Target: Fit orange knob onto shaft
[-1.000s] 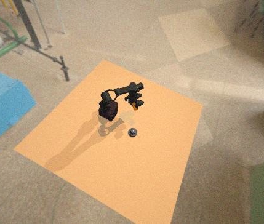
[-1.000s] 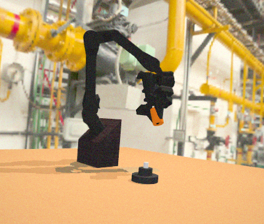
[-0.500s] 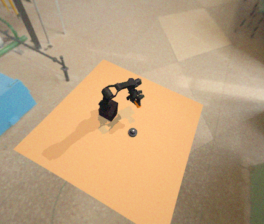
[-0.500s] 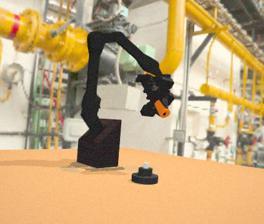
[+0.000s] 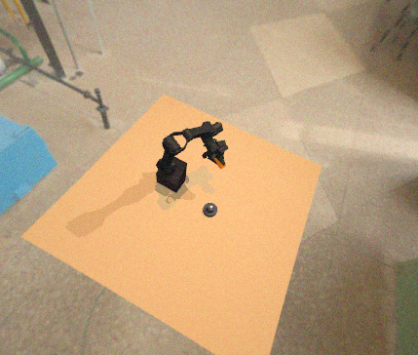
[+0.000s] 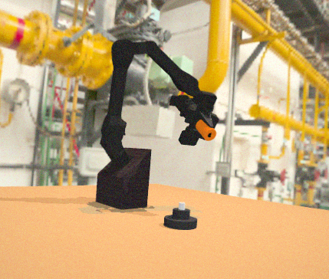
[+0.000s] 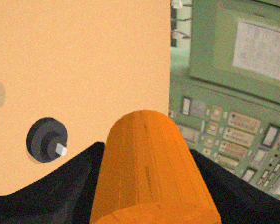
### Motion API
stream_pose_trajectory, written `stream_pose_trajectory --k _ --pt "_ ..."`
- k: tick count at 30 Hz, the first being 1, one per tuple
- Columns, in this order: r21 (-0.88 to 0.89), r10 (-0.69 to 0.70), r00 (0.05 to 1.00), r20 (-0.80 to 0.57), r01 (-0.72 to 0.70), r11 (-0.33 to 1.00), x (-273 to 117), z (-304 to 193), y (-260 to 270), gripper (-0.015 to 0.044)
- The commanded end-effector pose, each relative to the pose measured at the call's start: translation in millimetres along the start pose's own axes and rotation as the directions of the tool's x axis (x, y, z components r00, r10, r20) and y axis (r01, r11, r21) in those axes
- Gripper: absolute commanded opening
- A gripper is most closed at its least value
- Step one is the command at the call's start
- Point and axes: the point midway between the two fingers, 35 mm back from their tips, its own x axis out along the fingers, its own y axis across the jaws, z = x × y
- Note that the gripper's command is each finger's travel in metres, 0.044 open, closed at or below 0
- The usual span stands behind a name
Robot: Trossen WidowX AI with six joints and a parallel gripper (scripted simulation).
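Observation:
The orange knob (image 5: 220,164) (image 6: 205,130) (image 7: 150,165) is held high above the table, tilted, with its end and a dark hole turned toward the exterior camera. The hole's flat side is too small to make out. My gripper (image 5: 217,161) (image 6: 202,127) (image 7: 145,154) is shut on the knob. The round dark pedestal (image 5: 209,213) (image 6: 180,223) (image 7: 37,138) stands upright on the table, below and to the side of the knob. Its silver shaft (image 6: 182,206) (image 7: 61,149) points up and is bare. The shaft's flat side cannot be told clearly.
The arm's dark base block (image 5: 172,176) (image 6: 124,184) stands on the orange table top (image 5: 246,263) (image 6: 74,245) (image 7: 91,60), behind the pedestal in the exterior view. The arm's shadow falls on the table around the base. A table edge shows in the wrist view.

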Motion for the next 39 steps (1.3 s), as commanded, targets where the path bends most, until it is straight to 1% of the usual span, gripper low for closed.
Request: stream_pose_trajectory --k 1,8,9,10,39 --pt "0.005 -0.048 0.999 0.003 0.048 0.999 -1.2 0.7 -0.2 0.0000" --pt "0.005 -0.109 0.994 0.002 0.109 0.994 -1.0 0.7 2.0 0.0000" --pt "0.005 -0.109 0.994 0.002 0.109 0.994 -1.0 0.7 2.0 0.0000" --pt "-0.004 -0.076 0.997 -0.002 0.075 0.997 0.4 -0.2 3.6 0.0000" --pt "-0.004 -0.076 0.997 -0.002 0.075 0.997 0.4 -0.2 3.6 0.0000"
